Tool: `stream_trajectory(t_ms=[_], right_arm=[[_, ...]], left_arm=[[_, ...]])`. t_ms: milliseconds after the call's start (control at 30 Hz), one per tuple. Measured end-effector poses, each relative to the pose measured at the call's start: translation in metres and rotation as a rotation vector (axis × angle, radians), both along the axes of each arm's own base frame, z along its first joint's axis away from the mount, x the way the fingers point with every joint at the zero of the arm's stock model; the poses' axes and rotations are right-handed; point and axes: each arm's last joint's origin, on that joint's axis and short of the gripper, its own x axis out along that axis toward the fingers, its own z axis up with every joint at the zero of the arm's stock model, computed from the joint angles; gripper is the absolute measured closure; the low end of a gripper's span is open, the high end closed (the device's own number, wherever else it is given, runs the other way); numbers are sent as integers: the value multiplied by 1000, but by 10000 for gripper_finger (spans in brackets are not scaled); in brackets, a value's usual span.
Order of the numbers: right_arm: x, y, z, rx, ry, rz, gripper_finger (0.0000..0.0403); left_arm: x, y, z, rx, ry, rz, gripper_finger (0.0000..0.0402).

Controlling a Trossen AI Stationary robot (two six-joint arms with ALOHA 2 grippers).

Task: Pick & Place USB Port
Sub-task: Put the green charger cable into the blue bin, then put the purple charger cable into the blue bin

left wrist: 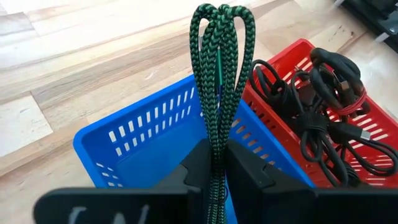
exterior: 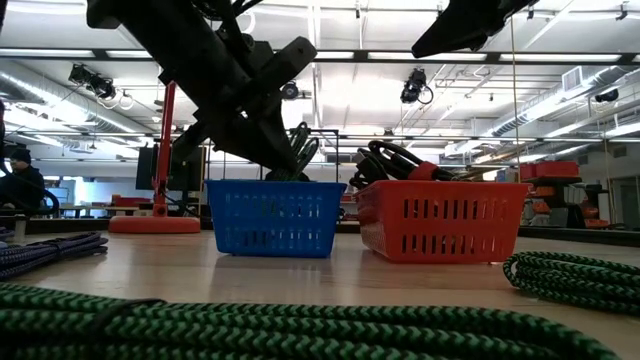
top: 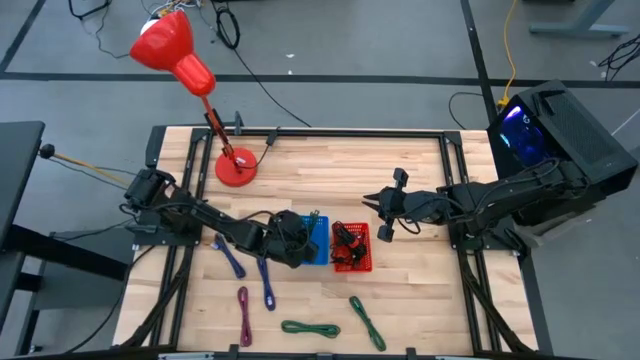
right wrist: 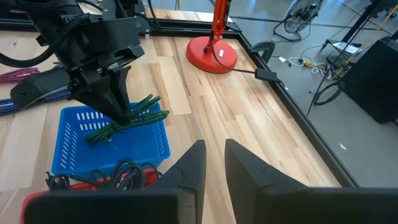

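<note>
My left gripper (left wrist: 216, 180) is over the blue basket (top: 320, 243), shut on a green braided cable bundle (left wrist: 221, 62). In the right wrist view the bundle (right wrist: 127, 121) slants across the basket's opening (right wrist: 74, 146). One looped end is low inside the basket, the other over its rim. The red basket (top: 352, 250) beside it holds black and red cables (left wrist: 329, 93). My right gripper (top: 382, 215) hovers to the right of the red basket, holding nothing. A narrow gap shows between its fingers (right wrist: 215, 165). My left gripper pinches the green cable bundle between its two fingers, several strands together, at a stretch near its middle (left wrist: 216, 158). The fingers (right wrist: 118, 102) come from above, slanting down, and lie across the bundle. Whether the bundle's low end (right wrist: 93, 134) touches the basket floor I cannot tell.
A red desk lamp stands on its base (top: 236, 165) at the table's far left. Loose cables lie near the front edge: blue (top: 268, 285), purple (top: 244, 312) and green (top: 310, 327) (top: 367, 322). There is bare wood between the baskets and the far edge.
</note>
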Motion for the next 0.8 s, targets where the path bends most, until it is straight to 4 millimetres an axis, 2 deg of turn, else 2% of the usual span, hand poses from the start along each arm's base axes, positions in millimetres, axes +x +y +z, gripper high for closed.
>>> stream_trajectory(t_ms=[167, 500, 700, 800], right_arm=[[0, 0, 0, -2, 5, 0, 344], [-1, 0, -2, -5, 28, -1, 344], [-2, 0, -6, -3, 42, -3, 344], [-3, -1, -17, -8, 60, -3, 344]], left_arm=[[0, 1, 0, 2, -1, 2, 340], [2, 8, 2, 8, 19, -19, 247], [-5, 17, 27, 75, 15, -68, 228], [-22, 21, 38, 78, 116, -105, 230]])
